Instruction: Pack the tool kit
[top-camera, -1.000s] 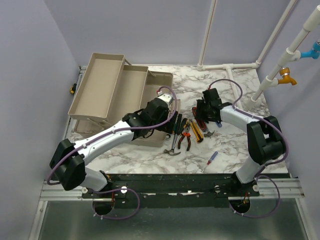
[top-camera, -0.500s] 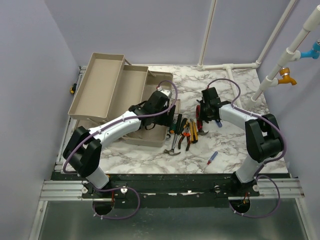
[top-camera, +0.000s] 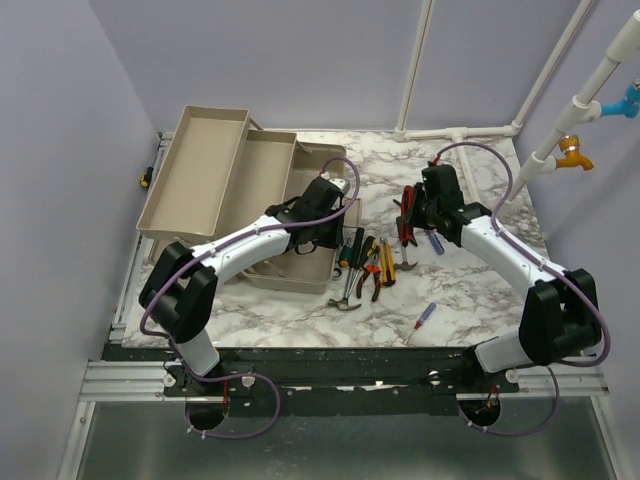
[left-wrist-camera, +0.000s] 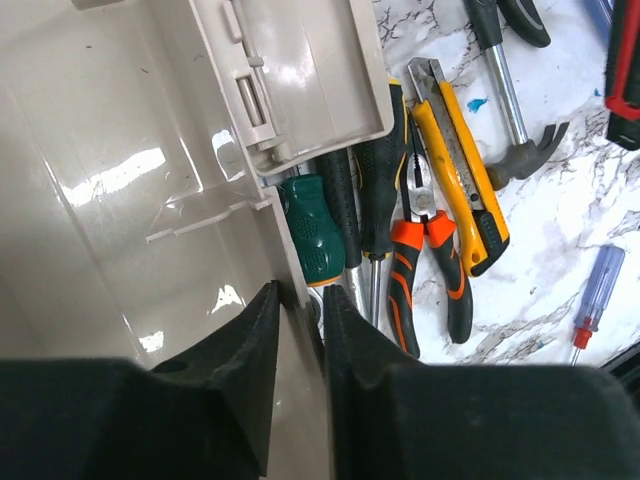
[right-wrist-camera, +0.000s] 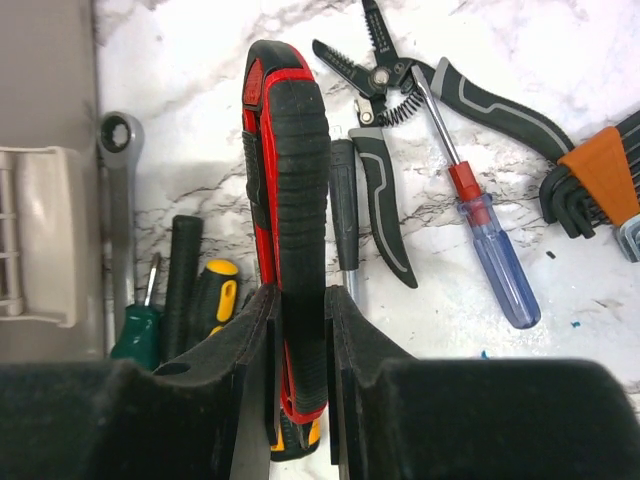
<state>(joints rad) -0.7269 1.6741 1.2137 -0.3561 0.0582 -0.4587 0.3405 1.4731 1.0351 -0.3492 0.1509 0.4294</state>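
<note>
Marbled tabletop (top-camera: 385, 170) — lilac walls (top-camera: 280, 60)

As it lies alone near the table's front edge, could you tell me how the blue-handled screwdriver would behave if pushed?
The blue-handled screwdriver has a roundish handle, so it may roll on the smooth marble table. Small and slim, it is probably light, skidding easily.

- No lettering, brand, number or sign is legible in any view
- Any print on the toolbox (top-camera: 200, 170) or hand tools (top-camera: 375, 268) is too small or blurred to read
</note>
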